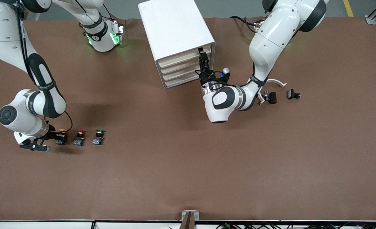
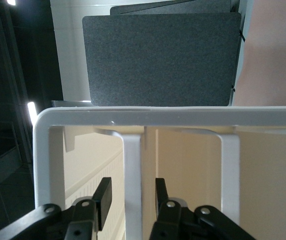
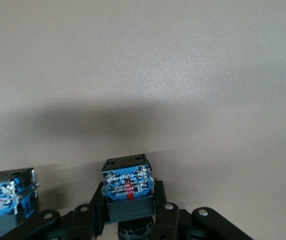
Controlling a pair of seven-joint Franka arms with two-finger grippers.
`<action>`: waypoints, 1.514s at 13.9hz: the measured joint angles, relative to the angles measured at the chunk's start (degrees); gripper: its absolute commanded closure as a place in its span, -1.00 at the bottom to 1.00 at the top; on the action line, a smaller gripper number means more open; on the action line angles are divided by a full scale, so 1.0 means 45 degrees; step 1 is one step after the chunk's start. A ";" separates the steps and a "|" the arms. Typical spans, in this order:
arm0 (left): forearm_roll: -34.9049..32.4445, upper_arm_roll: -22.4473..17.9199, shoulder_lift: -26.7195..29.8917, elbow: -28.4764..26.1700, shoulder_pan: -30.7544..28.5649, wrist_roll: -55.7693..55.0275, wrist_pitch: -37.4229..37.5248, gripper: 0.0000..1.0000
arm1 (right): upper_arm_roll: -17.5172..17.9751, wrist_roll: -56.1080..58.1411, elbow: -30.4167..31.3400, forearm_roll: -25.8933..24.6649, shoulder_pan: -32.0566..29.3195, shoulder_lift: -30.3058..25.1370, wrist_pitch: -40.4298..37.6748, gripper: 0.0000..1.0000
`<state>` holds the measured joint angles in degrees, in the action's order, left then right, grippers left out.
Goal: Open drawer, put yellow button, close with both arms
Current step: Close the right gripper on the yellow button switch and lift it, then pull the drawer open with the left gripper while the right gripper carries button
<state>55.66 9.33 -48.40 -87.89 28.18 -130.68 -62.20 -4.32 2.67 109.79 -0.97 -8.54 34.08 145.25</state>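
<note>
The right gripper [image 3: 129, 207] is pinching the tiny yellow-capped push button [image 1: 61, 136]; it could slip and knock the red-capped button [image 1: 79, 137] just beside it. The left gripper [image 2: 131, 197] is closing around the white handle bar [image 2: 133, 175] of the cream-fronted drawer [image 1: 184, 59], and may slide off when pulling.

My front camera looks down from high across the table [image 1: 188, 178], facing my two bases, and takes in the whole scene. My left wrist camera sits close against the cabinet [image 2: 133, 117], looking past my left gripper [image 2: 131, 196] at its frame; the front view shows that cabinet [image 1: 175, 28]. My right wrist camera hangs low over the table, close on the yellow button [image 3: 128, 187].
</note>
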 measured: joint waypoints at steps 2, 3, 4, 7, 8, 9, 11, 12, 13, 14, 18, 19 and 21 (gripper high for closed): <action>0.0000 0.0000 0.0000 -0.0037 0.0075 0.0000 0.0000 0.53 | 0.0031 -0.0001 -0.0416 0.0000 0.0018 -0.0143 -0.0914 1.00; 0.0000 0.0000 0.0000 -0.0049 0.0115 0.0000 0.0000 0.65 | 0.0067 -0.0012 -0.0701 0.0000 0.0026 -0.0273 -0.1477 1.00; 0.0000 0.0000 0.0000 -0.0057 0.0153 0.0000 0.0000 0.69 | 0.0113 -0.0105 -0.0980 0.0014 0.0040 -0.0455 -0.2056 1.00; -0.0002 -0.0006 -0.0001 -0.0071 0.0202 0.0000 -0.0035 0.75 | 0.0340 -0.1471 -0.1493 0.0110 0.0294 -0.1180 -0.3584 1.00; -0.0002 -0.0009 -0.0001 -0.0074 0.0203 0.0000 -0.0037 0.76 | 0.0388 -0.2199 -0.1525 0.0284 0.0517 -0.1435 -0.4029 1.00; -0.0003 -0.0010 -0.0002 -0.0076 0.0203 0.0000 -0.0059 0.76 | 0.0412 -0.2895 -0.1532 0.0666 0.0797 -0.1683 -0.4500 1.00; -0.0003 -0.0032 -0.0001 -0.0072 0.0197 0.0000 -0.0072 0.76 | 0.0426 -0.4022 -0.1528 0.1481 0.1388 -0.2135 -0.5177 1.00; -0.0002 -0.0054 -0.0001 -0.0064 0.0177 0.0000 -0.0071 0.76 | 0.0434 -0.4678 -0.1529 0.1672 0.1643 -0.2333 -0.5464 1.00; -0.0002 -0.0070 0.0001 -0.0049 0.0131 0.0000 -0.0071 0.76 | 0.0442 -0.5325 -0.1525 0.1738 0.1878 -0.2522 -0.5726 1.00; -0.0002 -0.0084 0.0004 -0.0033 0.0063 0.0000 -0.0070 0.76 | 0.0454 -0.6018 -0.1527 0.1763 0.2132 -0.2717 -0.5972 1.00; -0.0003 -0.0159 0.0010 0.0188 -0.0498 0.0000 -0.0069 0.76 | 0.0499 -0.8711 -0.1533 0.1803 0.3437 -0.3471 -0.6771 1.00; -0.0003 -0.0167 0.0013 0.0272 -0.0711 0.0000 -0.0069 0.76 | 0.0507 -0.9456 -0.1552 0.1816 0.3895 -0.3635 -0.6916 1.00; -0.0007 -0.0177 0.0022 0.0379 -0.1077 0.0000 -0.0073 0.76 | 0.0524 -1.0988 -0.1800 0.1849 0.4864 -0.3882 -0.7487 1.00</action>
<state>55.63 8.54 -48.30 -86.18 23.33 -130.68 -62.53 -1.96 -46.78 101.69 7.36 13.34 16.62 111.56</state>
